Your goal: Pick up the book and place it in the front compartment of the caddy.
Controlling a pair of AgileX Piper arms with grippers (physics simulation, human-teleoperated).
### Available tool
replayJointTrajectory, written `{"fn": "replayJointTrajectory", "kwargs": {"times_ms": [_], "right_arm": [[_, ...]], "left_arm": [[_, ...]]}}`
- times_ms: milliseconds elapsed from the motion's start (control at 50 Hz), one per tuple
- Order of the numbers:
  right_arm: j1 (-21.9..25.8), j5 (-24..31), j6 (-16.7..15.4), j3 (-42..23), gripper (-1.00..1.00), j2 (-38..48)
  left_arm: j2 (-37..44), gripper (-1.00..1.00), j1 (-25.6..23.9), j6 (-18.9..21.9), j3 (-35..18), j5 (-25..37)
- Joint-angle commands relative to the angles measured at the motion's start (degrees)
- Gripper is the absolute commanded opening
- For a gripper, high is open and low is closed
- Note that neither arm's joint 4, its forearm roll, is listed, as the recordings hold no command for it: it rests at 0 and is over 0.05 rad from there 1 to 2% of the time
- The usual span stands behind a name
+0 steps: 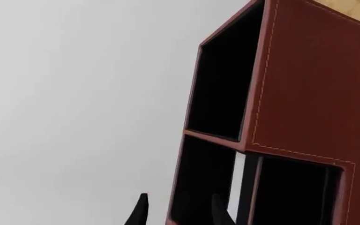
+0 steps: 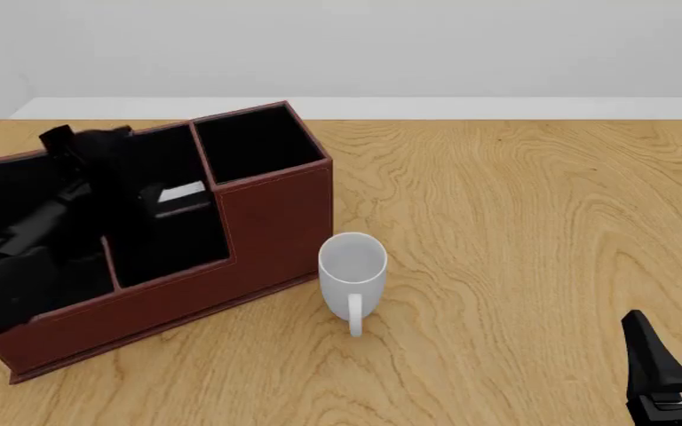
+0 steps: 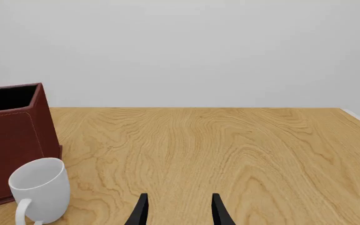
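1. Pale grey wall behind, with a light wood-grain tabletop (image 2: 519,222) running to it.
2. Caddy (image 2: 276,222) sits along the left edge of the tabletop, angled, with its tallest compartment toward the far edge and lower ones stepping down toward the near edge. White mug (image 2: 353,266) stands just beside the caddy's right-hand wall, handle toward the near edge.
3. Book (image 2: 181,193): only a white sliver of page edge with a dark cover shows, inside the mid-height compartment and close to the divider under the tall one. The left wrist view shows the same white strip (image 1: 237,180) standing upright within black-lined walls. It is inside the caddy, not on the tabletop.
4. Left arm hangs over the caddy's left half as a dark mass in the front view. The left claw (image 1: 178,213) is spread in its own view, nothing between the fingers, and apart from the book.
5. Right claw (image 2: 678,351) is parked at the near right corner, well apart from everything. It is spread wide and empty.
6. Step in hand, as I judge it: the drop is made and the book is let go, so the task looks close to done. Whether that bay counts as the front one I cannot settle from these views.
7. Next move calls for lifting the left claw straight up, clear of the dividers, without nudging the book or dragging the caddy. The mug is close enough to watch.
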Motion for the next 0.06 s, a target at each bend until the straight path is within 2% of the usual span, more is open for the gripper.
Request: {"fn": "replayJointTrajectory", "kwargs": {"times_ms": [20,60], "right_arm": [[0.0,0.0,0.0,0.0,1.00,0.0],[0.0,0.0,0.0,0.0,1.00,0.0]], "left_arm": [[-3.8,1.00,-0.4,0.3,0.2,2.5],[-5.2,1.00,-0.5,0.1,0.3,3.4]]}}
